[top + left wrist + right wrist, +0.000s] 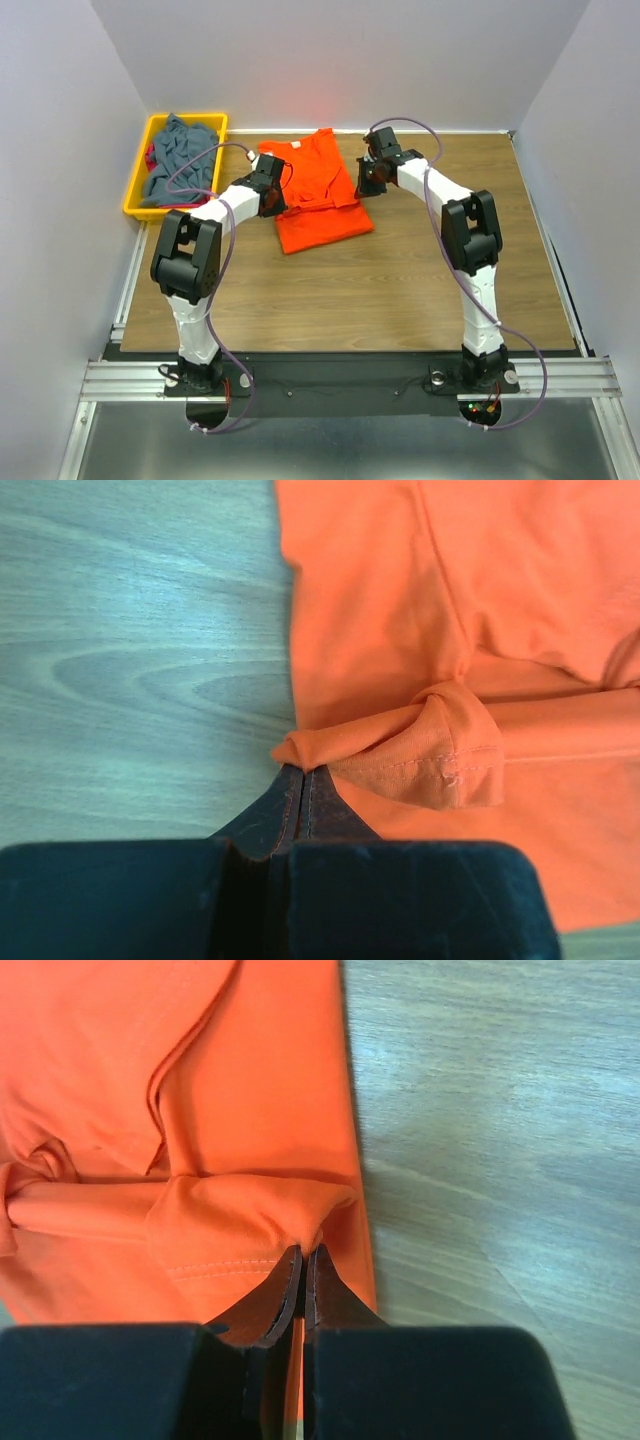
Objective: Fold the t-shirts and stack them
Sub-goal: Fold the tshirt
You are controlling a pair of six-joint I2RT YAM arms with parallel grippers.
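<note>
An orange t-shirt (pixel 318 190) lies on the wooden table (pixel 400 290), partly folded. My left gripper (pixel 278 200) is shut on a pinch of its left edge (pixel 300 748), with a hemmed fold (pixel 430 760) bunched just beyond the tips. On the opposite side, my right gripper (pixel 362 185) is shut on the right edge (pixel 300 1222) of the same shirt (pixel 200 1090). The cloth between the two grippers is drawn into a horizontal ridge. A grey-blue t-shirt (pixel 180 160) is heaped in the yellow bin (pixel 135 205), with a bit of red cloth (pixel 151 157) under it.
The yellow bin stands at the table's far left corner. White walls close in the back and both sides. Bare wood (pixel 130 660) lies left of the shirt and bare wood (pixel 500 1160) right of it.
</note>
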